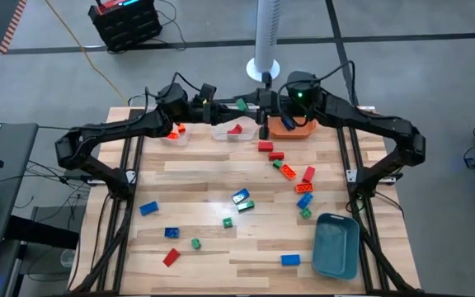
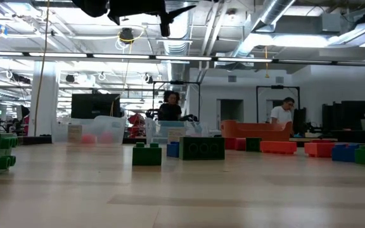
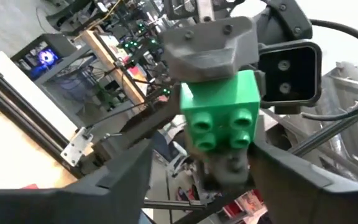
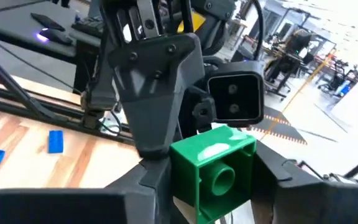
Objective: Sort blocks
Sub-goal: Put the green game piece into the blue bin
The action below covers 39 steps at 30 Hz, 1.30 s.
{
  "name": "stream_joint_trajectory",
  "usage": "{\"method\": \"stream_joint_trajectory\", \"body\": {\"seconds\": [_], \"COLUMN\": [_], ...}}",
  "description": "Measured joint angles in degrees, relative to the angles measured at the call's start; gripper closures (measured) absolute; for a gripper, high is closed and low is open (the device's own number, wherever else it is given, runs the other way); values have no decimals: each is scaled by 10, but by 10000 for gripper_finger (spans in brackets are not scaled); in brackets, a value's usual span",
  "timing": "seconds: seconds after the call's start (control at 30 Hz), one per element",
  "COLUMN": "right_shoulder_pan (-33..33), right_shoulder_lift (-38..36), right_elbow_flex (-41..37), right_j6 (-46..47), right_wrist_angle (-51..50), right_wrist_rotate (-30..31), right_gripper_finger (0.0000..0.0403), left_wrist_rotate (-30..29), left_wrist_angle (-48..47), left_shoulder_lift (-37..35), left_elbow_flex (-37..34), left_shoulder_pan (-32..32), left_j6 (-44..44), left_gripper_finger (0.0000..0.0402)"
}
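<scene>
A green block [image 1: 241, 105] hangs high above the table's far edge, between my two grippers, which face each other. My right gripper [image 1: 259, 106] comes from the right and is shut on the green block [image 4: 213, 165]. My left gripper [image 1: 223, 106] comes from the left and is open. In the left wrist view its fingers [image 3: 126, 177] stand wide on either side of the block [image 3: 219, 115], whose studs face that camera. Many more blocks lie loose on the table, among them a red one [image 1: 265, 147] and a blue one [image 1: 148, 208]. My right gripper pinches the green block between its two fingers, on two opposite sides [image 3: 216, 78]. One finger [image 3: 210, 43] lies on one side and the other on the opposite side. The fingers come about level from the table's right. The block is lifted clear, its studs toward my left gripper.
Two clear bins [image 1: 176, 134] [image 1: 233, 132] and an orange bin [image 1: 293, 128] stand along the far edge, below the grippers. A blue-grey bin [image 1: 336, 245] sits near the front right corner. Loose blocks are scattered over the table's middle and near half [image 1: 290, 260].
</scene>
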Motion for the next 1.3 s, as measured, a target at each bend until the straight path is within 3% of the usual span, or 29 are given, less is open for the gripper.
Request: {"method": "stream_joint_trajectory", "body": {"seconds": [0.13, 0.3, 0.43, 0.57, 0.7, 0.87, 0.97, 1.1, 1.3], "right_shoulder_pan": [0, -2, 8, 74, 148, 233, 281, 356, 469], "right_shoulder_lift": [-2, -7, -5, -1, -18, -60, -115, -175, -203], "right_elbow_flex": [57, 143, 149, 147, 79, -92, -190, -296, -403], "right_j6": [28, 152, 259, 330, 419, 555, 682, 873, 1091], "right_wrist_angle": [-119, -411, -636, -786, -753, -711, -611, -488, -376], "right_wrist_rotate": [15, 9, -60, -86, -131, -172, -213, -220, -230], "right_gripper_finger": [256, 254, 252, 258, 257, 258, 258, 258, 255], "left_wrist_rotate": [29, 53, 0, -36, -40, -21, 5, 10, 11], "left_wrist_angle": [-4, -108, -260, -336, -345, -350, -367, -412, -443], "left_shoulder_lift": [0, -21, -35, -35, -35, -41, -52, -79, -114], "left_elbow_flex": [0, 0, 0, 0, 0, 0, 0, 0, 0], "left_shoulder_pan": [24, 57, 69, 72, 72, 74, 74, 73, 74], "left_j6": [0, 78, 218, 285, 302, 300, 308, 332, 360], "left_gripper_finger": [99, 99, 109, 111, 111, 112, 112, 112, 112]}}
